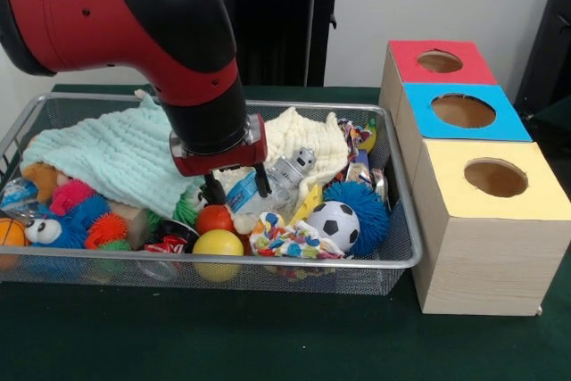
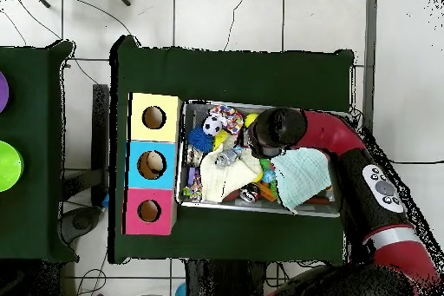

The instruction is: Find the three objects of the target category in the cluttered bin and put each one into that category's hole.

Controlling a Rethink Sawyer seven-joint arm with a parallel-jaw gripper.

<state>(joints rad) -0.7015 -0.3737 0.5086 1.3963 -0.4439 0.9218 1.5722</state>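
Poised low inside the bin [image 1: 403, 260] in the front view, the gripper [image 1: 237, 188] hangs with its two black fingers [image 1: 214, 191] spread apart, tips just above the toys and clamped on nothing. Beneath it lie a red ball [image 1: 214, 218] and a yellow ball [image 1: 218, 244], near the basket's near wall. Right of these sit a knotted rope toy [image 1: 287, 239], a small soccer ball [image 1: 334, 224] and a spiky blue ball [image 1: 366, 207] behind it. A grey robot figure [image 1: 293, 169] rests on a cream cloth [image 1: 308, 136], and a mint green cloth [image 1: 111, 156] covers much of the left half. At the left end sit a brown plush [image 1: 40, 178], a pink and blue fuzzy toy [image 1: 78, 211] and an orange ball [image 1: 10, 233]. The bin stands on the green table [image 1: 268, 345], just beside three boxes in a row: the yellow box [image 1: 489, 225] nearest, then the blue box [image 1: 457, 113], then the red box [image 1: 437, 62], each with a round hole on top.

From overhead, the arm [image 2: 342, 141] reaches across the bin [image 2: 260, 209], its wrist hiding the gripper. The mint green cloth [image 2: 303, 175] lies toward the arm's side, the cream cloth [image 2: 227, 175] toward the boxes. The yellow box [image 2: 154, 117], blue box [image 2: 152, 164] and red box [image 2: 149, 211] line the bin's short side; what is inside their holes cannot be made out.
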